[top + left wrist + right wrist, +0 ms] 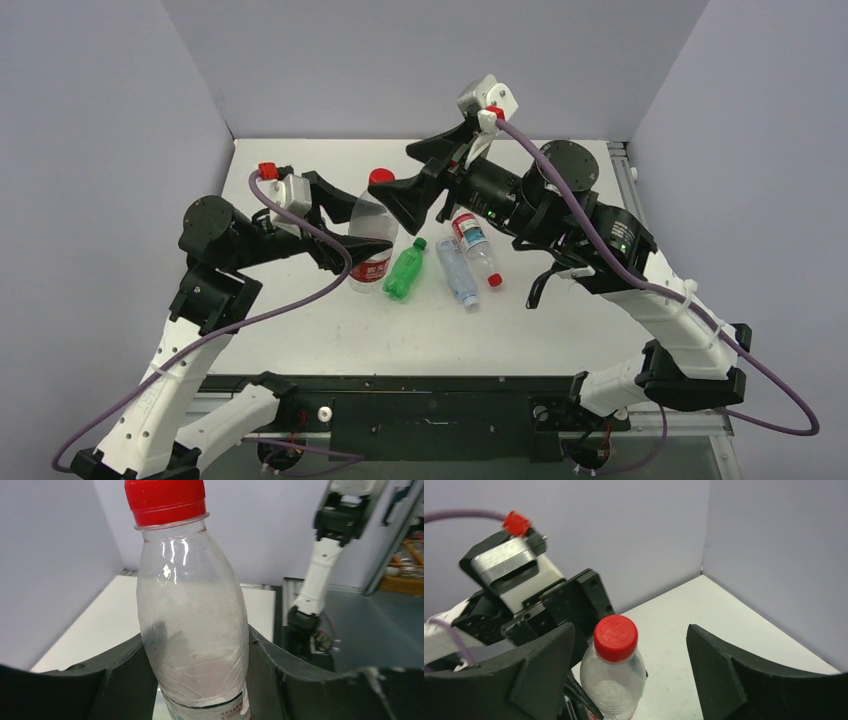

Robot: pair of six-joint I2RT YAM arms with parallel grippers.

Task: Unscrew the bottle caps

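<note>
Grip: left tool [200, 680] clamped on clear red-labelled plastic bottle [192, 605] | right tool [629, 645] apart, round red plastic cap [615, 636] at 7 o'clock | I'd centre, close squarely.

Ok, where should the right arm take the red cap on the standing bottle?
Grip the red cap by its round side wall, right fingers on opposite sides, coming level from the right: the bottle stands upright in the left fingers, cap topmost.
</note>
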